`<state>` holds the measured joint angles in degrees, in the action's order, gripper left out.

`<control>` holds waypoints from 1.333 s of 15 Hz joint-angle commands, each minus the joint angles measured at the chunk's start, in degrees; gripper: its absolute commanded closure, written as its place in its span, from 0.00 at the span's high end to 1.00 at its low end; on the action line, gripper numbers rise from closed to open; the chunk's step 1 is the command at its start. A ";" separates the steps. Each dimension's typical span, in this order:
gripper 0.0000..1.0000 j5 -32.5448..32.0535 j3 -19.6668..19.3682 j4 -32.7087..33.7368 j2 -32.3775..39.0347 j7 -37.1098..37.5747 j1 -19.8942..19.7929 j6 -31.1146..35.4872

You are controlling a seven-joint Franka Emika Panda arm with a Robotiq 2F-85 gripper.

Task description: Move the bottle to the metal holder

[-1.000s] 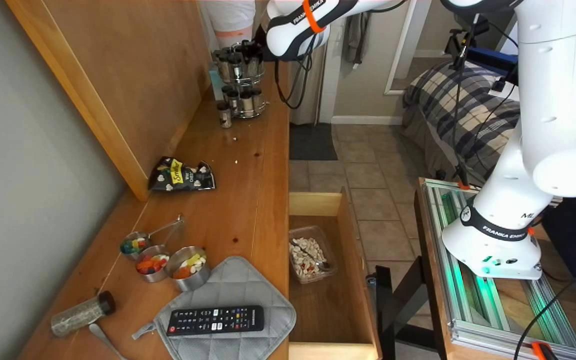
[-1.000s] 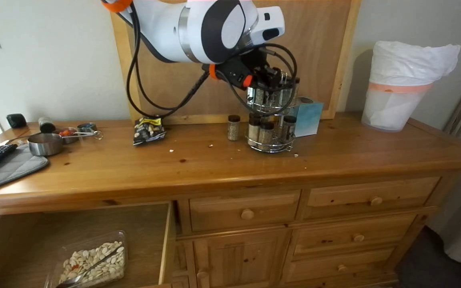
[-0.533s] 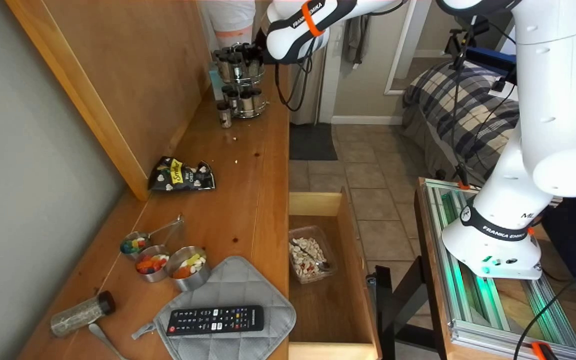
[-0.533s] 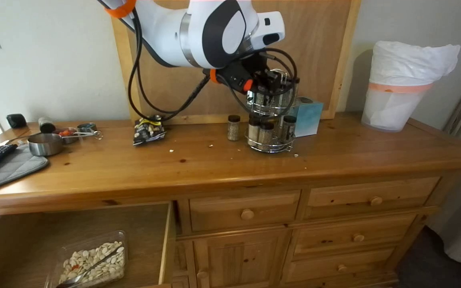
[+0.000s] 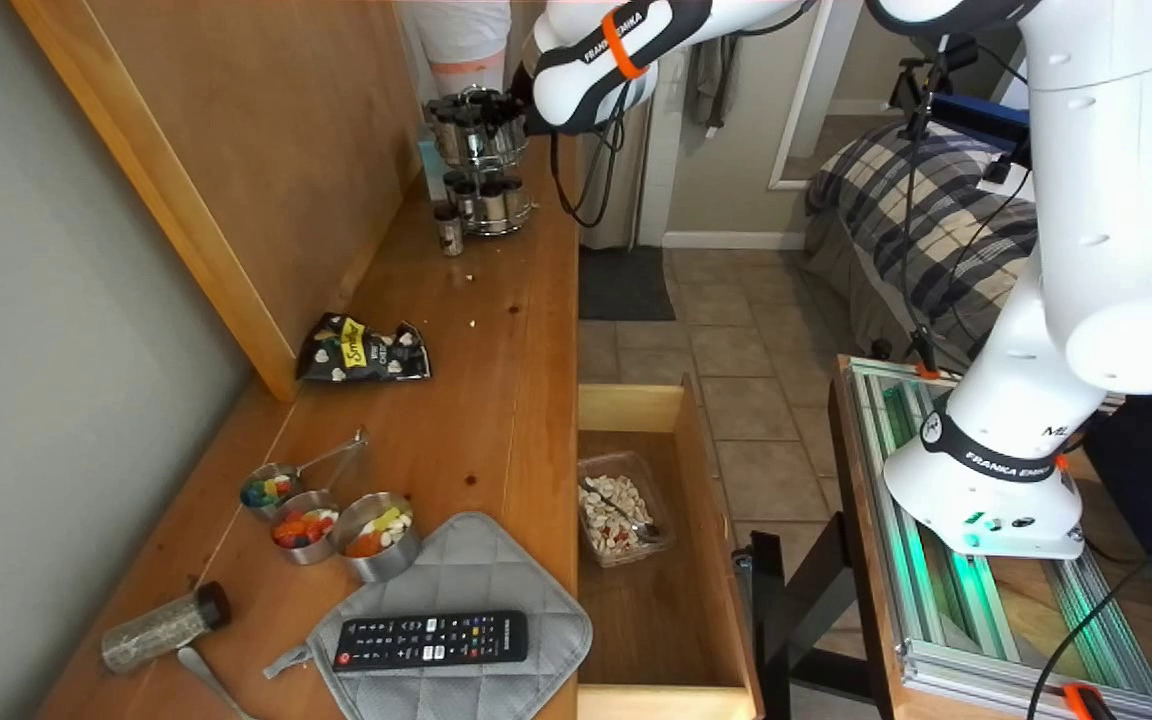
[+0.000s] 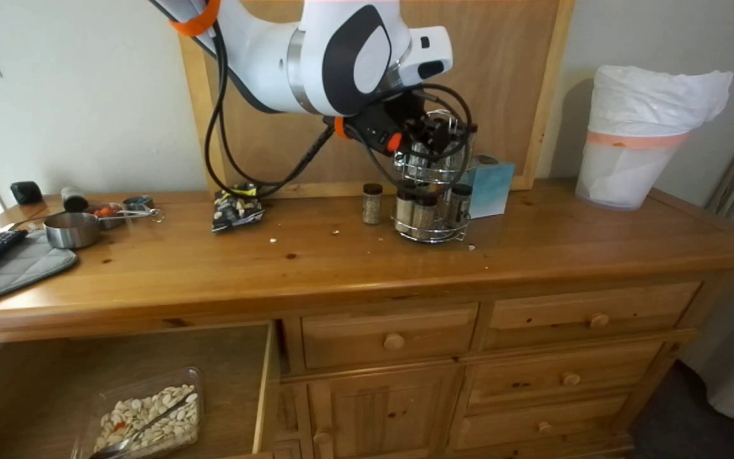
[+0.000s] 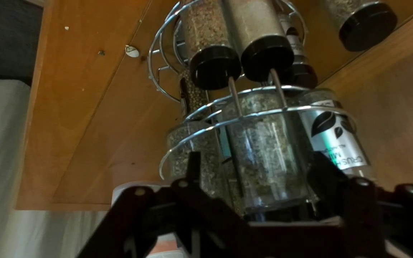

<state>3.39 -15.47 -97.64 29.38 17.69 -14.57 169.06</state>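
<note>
The metal holder is a two-tier wire rack (image 7: 209, 128), also visible as a rack (image 6: 431, 240) on the dresser top. Inside its upper ring stands the bottle (image 7: 260, 143), clear, filled with green-grey herbs, its dark lid end toward my gripper (image 7: 256, 159). Fingers (image 7: 193, 170) are spread to either side of the bottle in the wrist view. A gap shows between bottle and left finger; whether the right one touches it I cannot tell. In an exterior view the gripper (image 6: 434, 137) sits low over the upper tier, its jaws hard to make out.
Similar jars fill both tiers, including a silver-labelled jar (image 7: 337, 138) close to the right finger. Beside the rack are a single jar (image 6: 372, 205) and a blue box (image 6: 491, 188). A wooden panel (image 6: 316, 146) rises behind; a snack bag (image 6: 237, 207) lies farther along.
In both exterior views the arm has sunk slightly, bringing the gripper a little lower over the rack's upper tier. The rack and the surrounding objects stay put.
</note>
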 commanded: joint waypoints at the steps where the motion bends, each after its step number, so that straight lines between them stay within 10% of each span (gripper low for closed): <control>1: 1.00 1.24 -0.89 -1.48 -1.06 -0.48 0.92 -0.54; 20: 1.00 -0.73 1.21 -10.46 -16.93 -2.80 3.74 -29.30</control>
<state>2.25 -15.81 -103.61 17.45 16.16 -11.31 144.27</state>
